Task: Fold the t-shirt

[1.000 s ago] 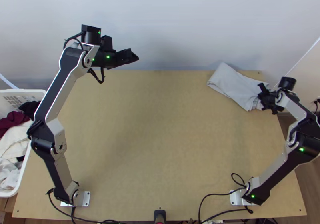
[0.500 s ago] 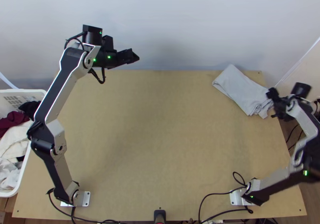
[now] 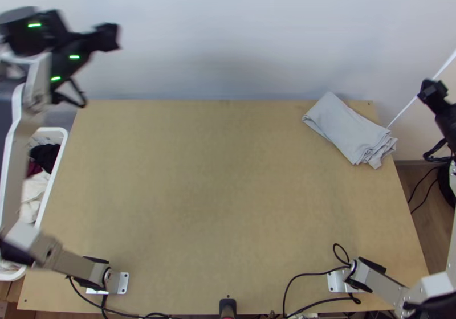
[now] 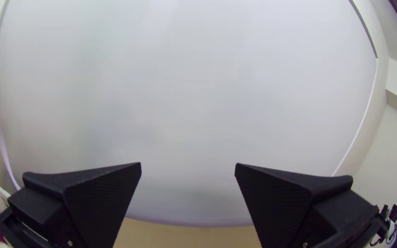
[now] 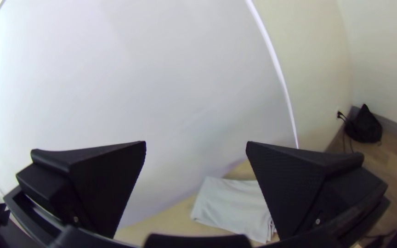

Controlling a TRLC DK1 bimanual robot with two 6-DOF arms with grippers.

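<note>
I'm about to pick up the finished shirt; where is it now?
In the top view, the folded grey t-shirt lies at the far right corner of the wooden table, beside the wall.

A pale wall [image 3: 228, 40] rises beyond the left gripper [image 3: 112, 37]; beside the counter [image 3: 228, 176], lower than the right gripper [image 3: 433, 90], lies wooden floor [image 3: 419, 205].

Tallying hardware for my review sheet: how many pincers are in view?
2, both open. The left pincer is by the far left corner of the table; the right pincer is out past its right side.
</note>
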